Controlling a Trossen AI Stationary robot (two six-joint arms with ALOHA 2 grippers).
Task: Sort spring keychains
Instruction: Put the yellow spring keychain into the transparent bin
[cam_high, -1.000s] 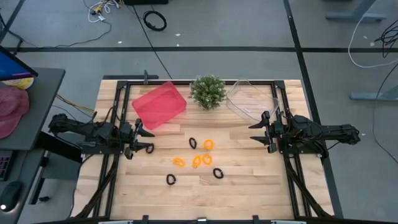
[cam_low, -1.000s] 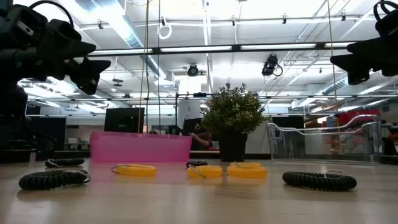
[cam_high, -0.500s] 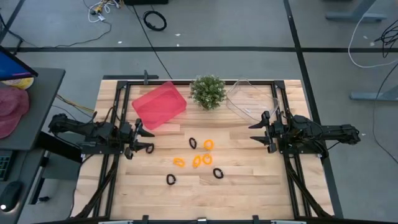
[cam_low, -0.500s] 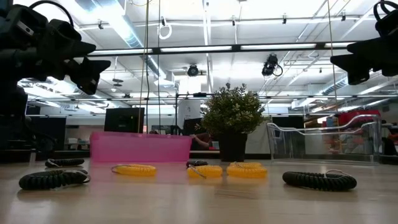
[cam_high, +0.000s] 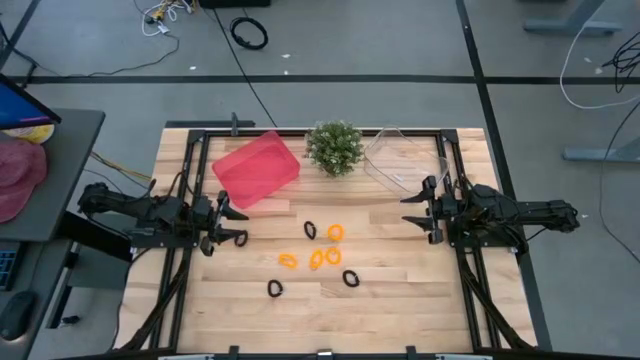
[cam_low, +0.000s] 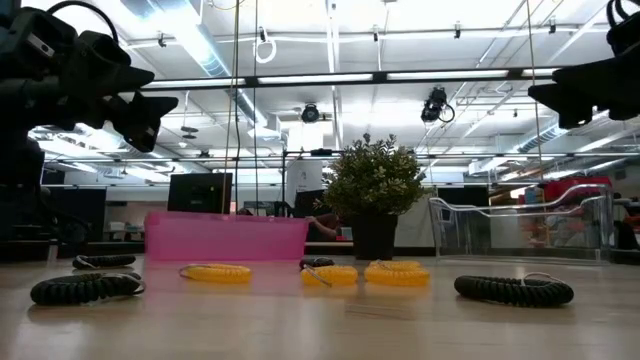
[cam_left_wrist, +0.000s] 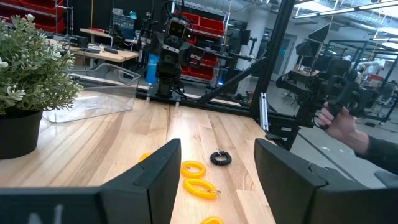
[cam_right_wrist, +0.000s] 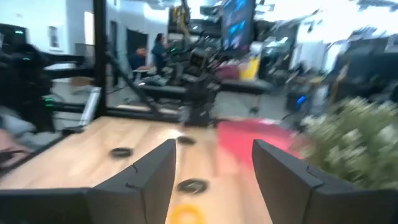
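Observation:
Several small orange spring keychains (cam_high: 325, 255) and four black ones (cam_high: 310, 230) lie flat on the wooden table (cam_high: 400, 300), scattered around its middle. In the low view they show as orange coils (cam_low: 215, 272) and black coils (cam_low: 513, 289). My left gripper (cam_high: 238, 226) hovers open at the table's left side, pointing level toward the middle. My right gripper (cam_high: 407, 211) hovers open at the right side and faces it. Both are well clear of the keychains. The left wrist view shows its open fingers (cam_left_wrist: 214, 168) above orange coils (cam_left_wrist: 193, 169), and the right wrist view (cam_right_wrist: 214, 165) is blurred.
A pink tray (cam_high: 256, 168) lies at the far left, a clear tray (cam_high: 400, 158) at the far right, and a potted plant (cam_high: 334, 147) stands between them. Black rails (cam_high: 190, 170) frame the table. A person's hand (cam_left_wrist: 341, 124) shows beyond the table.
My right gripper has rolled a little about its own pointing line and tipped slightly upward, staying in place. The keychains have not moved.

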